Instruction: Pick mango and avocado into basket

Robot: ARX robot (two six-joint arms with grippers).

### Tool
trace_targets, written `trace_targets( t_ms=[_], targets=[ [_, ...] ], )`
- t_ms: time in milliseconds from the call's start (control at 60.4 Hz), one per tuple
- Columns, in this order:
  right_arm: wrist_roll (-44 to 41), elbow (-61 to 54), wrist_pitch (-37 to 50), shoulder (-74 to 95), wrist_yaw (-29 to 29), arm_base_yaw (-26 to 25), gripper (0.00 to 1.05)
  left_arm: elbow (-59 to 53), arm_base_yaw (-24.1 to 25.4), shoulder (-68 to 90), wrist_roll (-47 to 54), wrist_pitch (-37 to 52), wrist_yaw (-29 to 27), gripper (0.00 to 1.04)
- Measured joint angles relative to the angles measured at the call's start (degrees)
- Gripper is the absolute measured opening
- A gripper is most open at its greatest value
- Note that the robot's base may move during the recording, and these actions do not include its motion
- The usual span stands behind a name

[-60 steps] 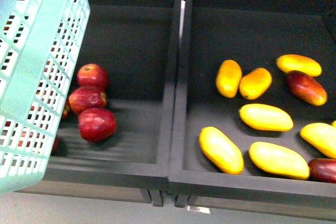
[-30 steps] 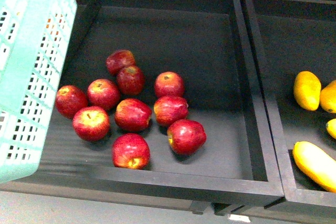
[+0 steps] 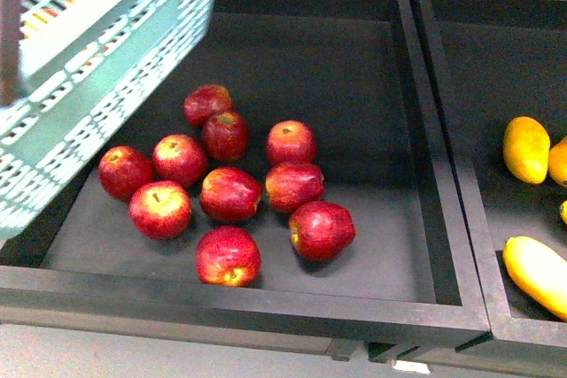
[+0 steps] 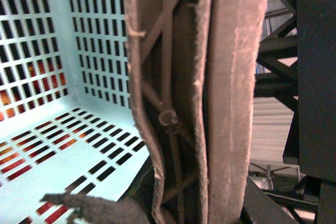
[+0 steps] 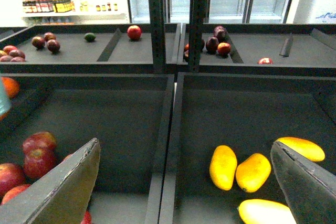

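- basket (image 3: 106,68) hangs tilted at the top left of the front view, over the left end of the apple bin (image 3: 354,68) and clear of its floor.
- left wrist view: the brown ribbed handles (image 4: 231,77) sit right against the camera and fill the middle of the frame. the basket's turquoise slotted wall and floor are behind them, with red showing through the slots.
- left fingers: i can't make them out around the handles, so i can't tell how far closed they are.
- right fingers (image 5: 71,182): spread wide, nothing between them, hovering above the divider between the two bins.
- red apples (image 3: 230,194) are clustered on the apple bin floor, several touching.
- mangoes (image 5: 223,167) lie loose on the floor of the right bin (image 5: 236,114), two of them side by side and touching. none is in the basket.
- avocado (image 5: 90,37): a small dark green fruit on the rear shelf, well apart from the basket. too small for me to be sure it's the avocado.
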Motion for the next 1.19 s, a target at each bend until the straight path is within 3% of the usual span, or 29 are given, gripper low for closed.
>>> trace_targets(
  t_ms=[282,530,961,1027,1110,1193],
  targets=[
    [0.0,0.0,0.0,0.0,0.0,0.0,0.96,8.2,-16.0,8.2,-1.2,-3.5,2.3,0.18],
    [0.0,0.0,0.0,0.0,0.0,0.0,0.96,10.3,-23.9,8.4,0.3,-4.2,3.1,0.18],
    [0.0,0.0,0.0,0.0,0.0,0.0,0.96,10.8,-25.3,9.1,2.4,-5.3,1.7,0.18],
    [2.5,2.5,-6.7,3.2,-5.9,-1.8,0.96,10.8,-25.3,9.1,2.6,-5.3,1.7,0.18],
    [5.9,7.8,-17.3,14.7,-14.8,-8.0,0.96,10.8,-25.3,9.1,2.5,-5.3,2.0,0.18],
    [6.8,9.2,-14.9,22.9,-18.9,-14.0,0.96,10.8,-25.5,9.1,2.5,-5.3,2.8,0.18]
  ],
)
